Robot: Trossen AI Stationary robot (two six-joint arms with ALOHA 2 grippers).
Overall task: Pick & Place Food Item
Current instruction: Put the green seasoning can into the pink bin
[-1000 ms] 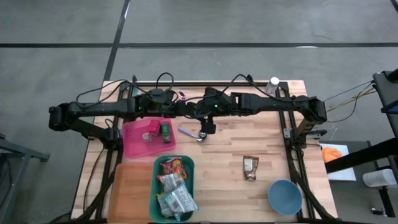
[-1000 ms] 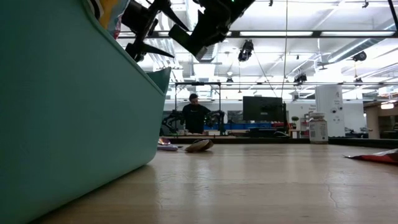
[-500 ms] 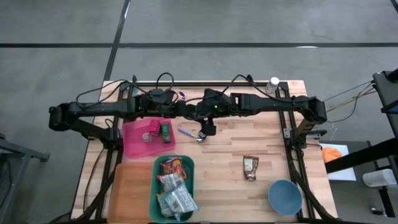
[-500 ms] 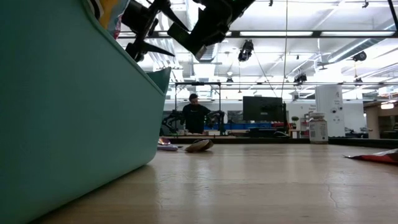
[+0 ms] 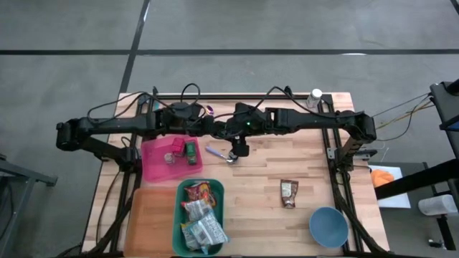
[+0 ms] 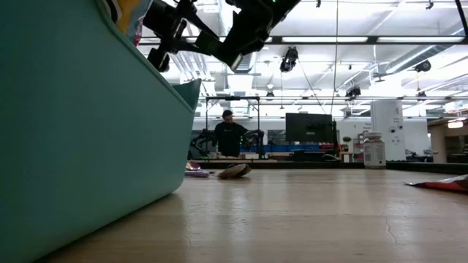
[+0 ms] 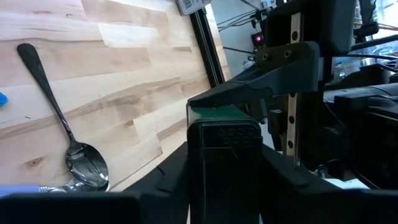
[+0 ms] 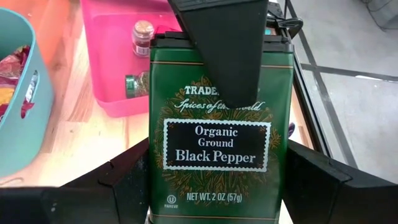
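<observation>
pepper tin [image 8: 216, 134]: green, upright, in the air over mid-table, between both grippers
right gripper [image 8: 217, 186]: fingers on tin's two sides, holding it
left gripper [image 7: 225, 124]: on tin too; one finger [image 8: 224, 46] lies across its front, pinching
arms: meet at table's far middle
spoon [image 7: 59, 121]: on wood below
pink tray [image 5: 154, 163]: near, jars inside
teal bin [image 5: 181, 215]: snack packs inside
blue bowl [image 5: 328, 226]: right near corner
packet [image 5: 288, 193]: beside the bowl

Pale wood table [image 5: 258, 179] with visible grain, glossy green pepper tin [image 8: 214, 137], shiny metal spoon [image 7: 62, 127], smooth pink plastic tray [image 5: 154, 168], teal plastic bin [image 6: 80, 139], matt
</observation>
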